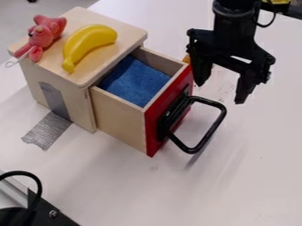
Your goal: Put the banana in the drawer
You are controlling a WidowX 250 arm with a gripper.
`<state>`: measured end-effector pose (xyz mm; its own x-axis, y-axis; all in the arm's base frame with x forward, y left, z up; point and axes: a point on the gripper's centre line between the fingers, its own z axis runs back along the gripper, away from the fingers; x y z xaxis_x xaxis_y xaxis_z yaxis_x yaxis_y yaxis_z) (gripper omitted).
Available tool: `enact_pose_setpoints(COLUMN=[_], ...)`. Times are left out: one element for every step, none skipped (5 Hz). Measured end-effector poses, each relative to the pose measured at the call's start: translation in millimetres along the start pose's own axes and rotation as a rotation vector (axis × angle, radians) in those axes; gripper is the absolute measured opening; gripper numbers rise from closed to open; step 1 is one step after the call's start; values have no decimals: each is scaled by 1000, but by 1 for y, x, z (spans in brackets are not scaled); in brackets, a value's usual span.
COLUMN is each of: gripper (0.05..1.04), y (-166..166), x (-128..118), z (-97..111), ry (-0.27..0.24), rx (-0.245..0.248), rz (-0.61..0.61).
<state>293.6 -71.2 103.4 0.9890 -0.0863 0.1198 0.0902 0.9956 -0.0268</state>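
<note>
Camera view, left to right. Bottom left corner: 1 black cable (39, 185), looped, plus 1 dark plate (44, 211) with 1 screw (53, 213) visible. Grey tape (48, 129) runs down the side of the box and out onto the worktop (236, 181); can't tell if it's 1 strip or 2.

1 pink plush toy (42, 37) on the left part of the box top, its white string (16, 60) poking past the edge. 1 wooden box (73, 79). 1 banana (85, 43), yellow, lying on the box top just beside the plush, apart from it. Narrow end points at the near edge, blunt end at the back right, inner curve faces the drawer. So banana is above and left of the drawer opening, outside it.

1 drawer (121, 117), pulled out to the right, open at the top. 1 blue cloth (134, 79) inside, spread across much of the visible interior. Red front (152, 132) carries 1 black handle (219, 126), a loop sticking out over the worktop, in the way on that side. 1 small orange thing (186, 58) peeks out behind the far end of the front; can't tell what.

1 hand (220, 92), black, hangs right of the red front, beyond the handle, 2 fingers well apart with a gap between. 1 yellow thing (277, 1) at the top right edge, cut off, with a thin dark cable (273, 19) below it.
</note>
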Motion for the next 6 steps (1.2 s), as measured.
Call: enact_pose_setpoints(gripper=[1001,1001,1001,1001,1001,1001], y=[1,39,75,111,136,152], x=[-4,-6,-12,-30,-42,-49], z=[-6,8,32,49,60,61], ry=[26,17,-32,-26,-12,0], rx=[4,5,-20,-24,-9,33], rz=[0,56,128,169,185,212])
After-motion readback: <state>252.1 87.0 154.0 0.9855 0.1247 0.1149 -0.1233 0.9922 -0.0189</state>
